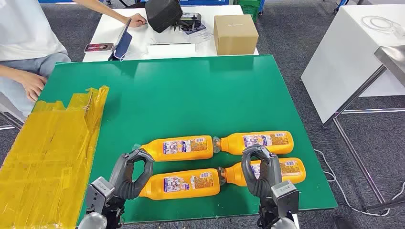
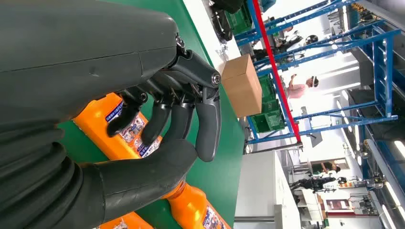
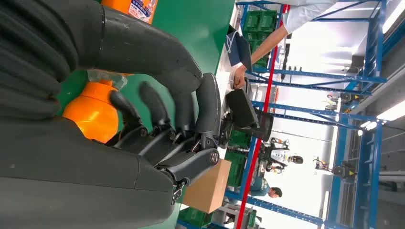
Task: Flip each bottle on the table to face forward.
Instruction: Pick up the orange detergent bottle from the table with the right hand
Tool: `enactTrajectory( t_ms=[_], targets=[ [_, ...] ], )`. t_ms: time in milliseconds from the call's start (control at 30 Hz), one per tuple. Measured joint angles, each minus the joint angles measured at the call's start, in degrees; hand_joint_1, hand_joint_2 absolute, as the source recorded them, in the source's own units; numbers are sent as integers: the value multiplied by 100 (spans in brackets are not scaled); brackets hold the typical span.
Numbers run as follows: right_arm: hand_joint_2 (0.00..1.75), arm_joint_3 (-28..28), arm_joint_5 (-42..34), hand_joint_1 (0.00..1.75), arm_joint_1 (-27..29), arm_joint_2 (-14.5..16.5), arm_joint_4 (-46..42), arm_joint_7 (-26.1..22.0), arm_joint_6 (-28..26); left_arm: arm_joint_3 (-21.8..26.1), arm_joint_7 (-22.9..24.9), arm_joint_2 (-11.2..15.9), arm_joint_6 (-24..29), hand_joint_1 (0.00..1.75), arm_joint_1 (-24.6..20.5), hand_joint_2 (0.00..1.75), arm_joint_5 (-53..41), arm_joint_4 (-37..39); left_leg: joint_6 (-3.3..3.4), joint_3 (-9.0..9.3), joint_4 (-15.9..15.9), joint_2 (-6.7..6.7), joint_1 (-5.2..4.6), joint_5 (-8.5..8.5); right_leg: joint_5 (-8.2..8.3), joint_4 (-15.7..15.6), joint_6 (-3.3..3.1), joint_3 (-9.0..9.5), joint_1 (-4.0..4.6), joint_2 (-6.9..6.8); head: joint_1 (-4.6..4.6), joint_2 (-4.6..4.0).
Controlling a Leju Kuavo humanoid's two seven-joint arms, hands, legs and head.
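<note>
Four orange bottles (image 1: 180, 148) lie flat in two rows at the near edge of the green tabletop (image 1: 200, 90), long sides running left to right. The left hand (image 1: 133, 174) and right hand (image 1: 260, 168) curl above them, holding nothing.

Right hand (image 1: 260, 168) covers neck end of near-right bottle (image 1: 282, 171) at 5 o'clock on worktop (image 1: 200, 90); fingers do not touch it. Left hand (image 1: 131, 172) hides cap end of near-left bottle (image 1: 184, 183); no contact. Bottle label print too small to read. Person (image 1: 24, 43) at 10 o'clock cut off by frame edge. Yellow taped sheet (image 1: 45, 157) runs off at 8 o'clock.
</note>
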Motion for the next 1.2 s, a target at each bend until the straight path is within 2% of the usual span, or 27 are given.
enactTrajectory(
  t_ms=[100, 200, 267, 333, 367, 433, 467, 500, 533, 567, 600, 867, 1100, 1200],
  targets=[
    [175, 2, 5, 175, -7, 6, 1, -67, -28, 12, -41, -11, 118, 175, 4, 175, 34, 0, 0, -2, 0, 0, 0, 0, 0, 1, 0, 2, 0, 0, 0, 0],
    [175, 78, 83, 175, -178, 125, 24, -273, -330, 225, -158, -116, 1118, 175, -3, 175, 313, -24, 0, -1, -1, 7, 1, 0, 1, 3, -1, 1, 2, 6, 1, 0],
    [175, 210, 156, 175, -407, 231, 57, -233, -634, 452, -129, -156, 1717, 175, -66, 175, 484, -57, -1, 9, -1, 14, 2, 1, 2, 3, -1, 3, 3, 11, -1, 0],
    [175, 338, 200, 175, -603, 269, 98, -147, -830, 616, -78, -169, 1915, 175, -127, 175, 532, -72, -3, 14, -1, 3, 4, 4, 1, 3, -2, 9, 4, 2, -2, 0],
    [175, 380, 211, 166, -682, 270, 119, -122, -883, 666, -64, -179, 1951, 175, -143, 175, 530, -70, -3, 14, -1, -3, 5, 6, 0, 3, -2, 12, 5, -3, 0, 0],
    [175, 420, 211, 84, -820, 266, 158, -86, -941, 724, -51, -206, 2022, 175, -159, 175, 510, -60, -3, 12, -1, -6, 6, 6, 0, 4, -2, 15, 6, -8, 2, 0],
    [175, 427, 200, 41, -885, 263, 177, -65, -959, 742, -49, -213, 2051, 145, -170, 175, 496, -50, -3, 11, -1, -4, 5, 6, 1, 4, -2, 15, 5, -7, 2, 0],
    [175, 430, 188, 5, -946, 261, 196, -41, -973, 756, -48, -217, 2084, 103, -182, 175, 478, -38, -3, 11, -1, -3, 4, 6, 1, 4, -2, 15, 3, -7, 2, 0],
    [175, 431, 174, 0, -1000, 261, 216, -14, -985, 766, -43, -218, 2115, 59, -194, 175, 462, -27, -2, 11, -1, -3, 3, 6, 1, 4, -1, 15, 1, -7, 2, 0],
    [175, 431, 162, 0, -1053, 260, 237, 15, -997, 777, -35, -216, 2145, 16, -202, 175, 449, -17, -2, 10, 0, -3, 2, 6, 1, 4, -1, 15, 0, -7, 2, 0],
    [175, 431, 156, 0, -1100, 260, 257, 42, -1010, 793, -22, -214, 2176, 1, -205, 175, 439, -11, -2, 10, 0, -5, 1, 6, 1, 3, -1, 15, -1, -7, 2, 0],
    [175, 516, 459, 0, -1239, 238, 351, 359, -1073, 1078, 175, -196, 2293, 0, -88, 175, 493, -22, -2, 6, -1, -5, 2, 5, 0, 4, -2, 11, 3, -7, 0, 0],
    [175, 681, 1409, 0, -1642, 84, 665, 1094, -1004, 1538, 291, -167, 2339, 0, -116, 175, 550, -34, -2, 8, -1, -5, 4, 7, 1, 4, -2, 14, 6, -7, 1, 0],
    [175, 864, 2134, 0, -1957, -21, 997, 1539, -762, 1732, 157, -206, 2343, 0, -153, 175, 786, -92, -2, 8, -1, -2, 4, 7, 3, 5, 0, 14, 5, -6, 2, 0]
  ],
)
